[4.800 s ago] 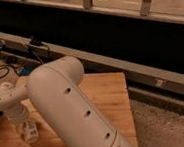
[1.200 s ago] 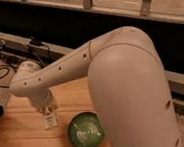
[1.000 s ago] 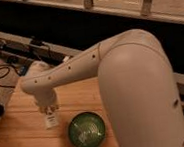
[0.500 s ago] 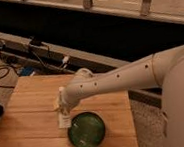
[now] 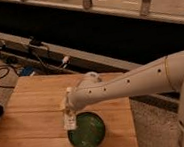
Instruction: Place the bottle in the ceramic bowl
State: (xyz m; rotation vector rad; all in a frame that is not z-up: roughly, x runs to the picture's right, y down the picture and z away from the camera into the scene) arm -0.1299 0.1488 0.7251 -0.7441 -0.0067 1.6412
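Wooden surface [image 5: 33,103] is lying beneath my arm, where my pincer [image 5: 69,108] is gripping the bottle [image 5: 69,120] upright, hanging over the left rim of the ceramic bowl [image 5: 87,131], which is sitting near the front edge.

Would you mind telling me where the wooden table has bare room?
Bare: the wooden table left of the ceramic bowl, and its far strip. Crowded: the bowl's left rim, where the hand holds the bottle.
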